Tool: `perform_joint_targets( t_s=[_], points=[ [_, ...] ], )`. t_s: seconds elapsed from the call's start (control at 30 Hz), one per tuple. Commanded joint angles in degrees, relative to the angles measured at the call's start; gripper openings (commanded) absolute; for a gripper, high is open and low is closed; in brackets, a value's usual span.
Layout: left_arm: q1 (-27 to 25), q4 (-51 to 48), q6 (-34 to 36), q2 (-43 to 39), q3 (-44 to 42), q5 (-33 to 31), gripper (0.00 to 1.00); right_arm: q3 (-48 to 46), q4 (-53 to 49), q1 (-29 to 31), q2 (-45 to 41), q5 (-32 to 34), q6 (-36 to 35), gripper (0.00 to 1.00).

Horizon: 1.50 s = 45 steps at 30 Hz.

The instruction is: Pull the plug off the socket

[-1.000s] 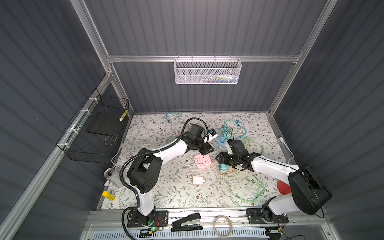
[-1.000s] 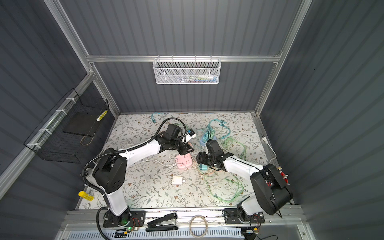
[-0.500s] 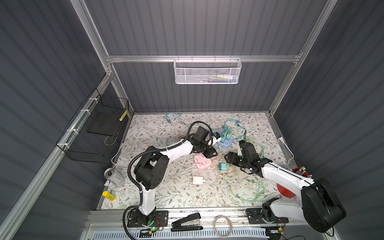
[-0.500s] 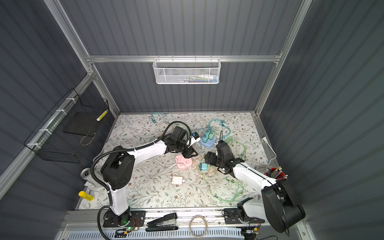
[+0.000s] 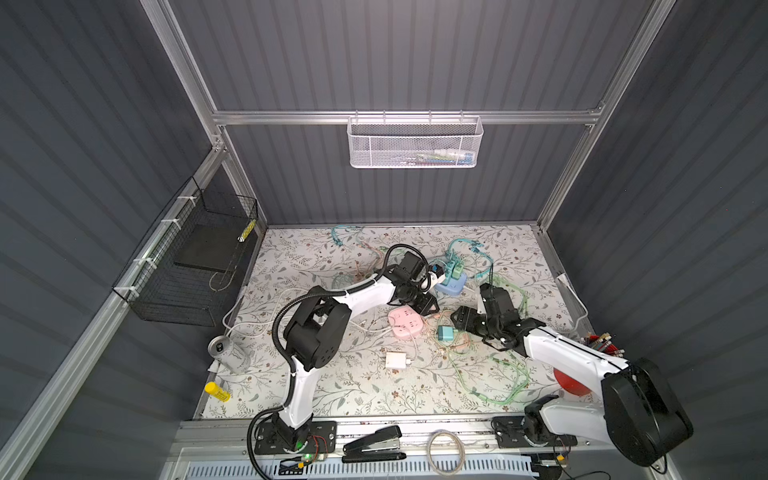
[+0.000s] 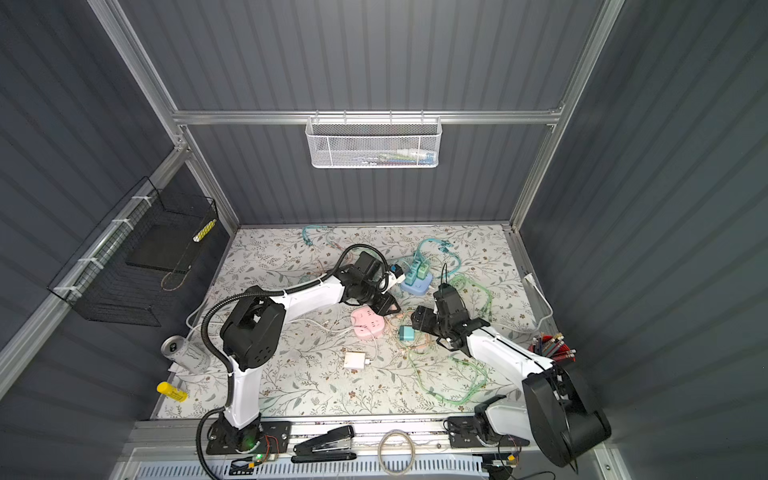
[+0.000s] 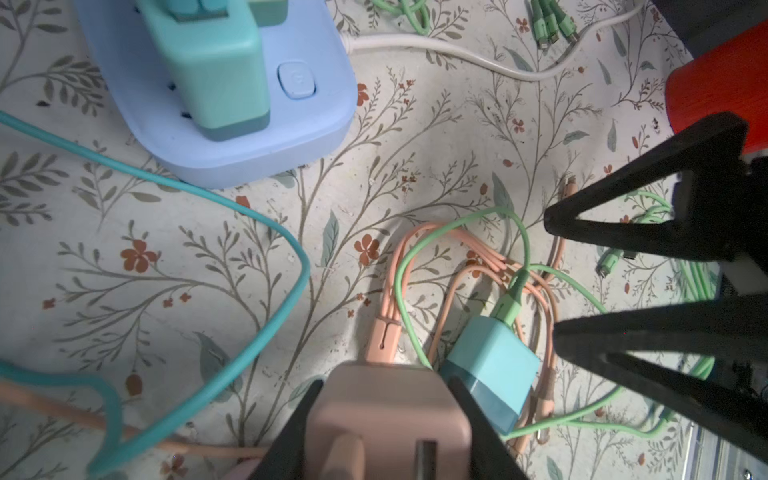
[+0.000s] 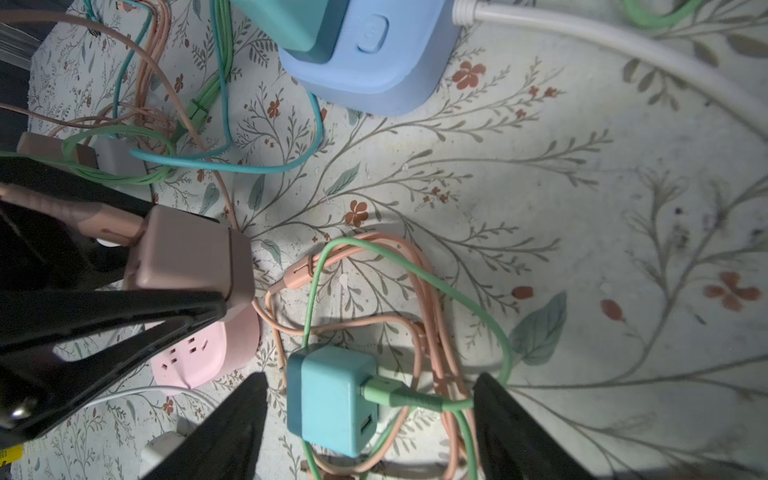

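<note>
Pink plastic, the rounded socket strip (image 5: 405,325) lies on the floral table (image 5: 332,386) in both top views, with the left tool (image 5: 428,305) at its far corner and the right tool (image 5: 460,322) beside a teal cube charger (image 5: 445,333). Left wrist view: the left tool is clamped on a dusty-pink cube plug (image 7: 386,415). Right wrist view: that plug meets the strip's edge, seated or not I cannot tell. The right tool's jaws stand apart with the charger on the table beyond them.
</note>
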Motion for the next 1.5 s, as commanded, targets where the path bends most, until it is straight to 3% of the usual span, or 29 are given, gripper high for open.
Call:
perform_joint_targets(
  t_s=[0.0, 0.4, 0.73, 1.23, 1.47],
  points=[
    [-0.1, -5.3, -2.3, 1.5, 3.3, 1.6, 0.22, -0.6, 0.0, -0.3, 0.0, -0.3, -0.3, 0.79],
    [-0.1, -17.0, -3.3, 6.2, 11.2, -0.1, 0.24, -0.6, 0.7, -0.4, 1.6, -1.9, 0.4, 0.79],
    [-0.1, -17.9, -6.2, 6.7, 11.8, -0.6, 0.28, -0.9, 0.8, -0.4, 1.7, -2.2, 0.9, 0.79],
    [-0.2, -16.5, -7.8, 6.6, 13.4, -0.1, 0.62, -1.2, 1.0, -0.4, 1.4, -2.7, 1.6, 0.79],
    [-0.3, -15.5, -7.8, 4.7, 13.0, -0.4, 0.73, -1.2, 1.1, -0.4, 1.4, -2.7, 1.8, 0.79]
  ],
)
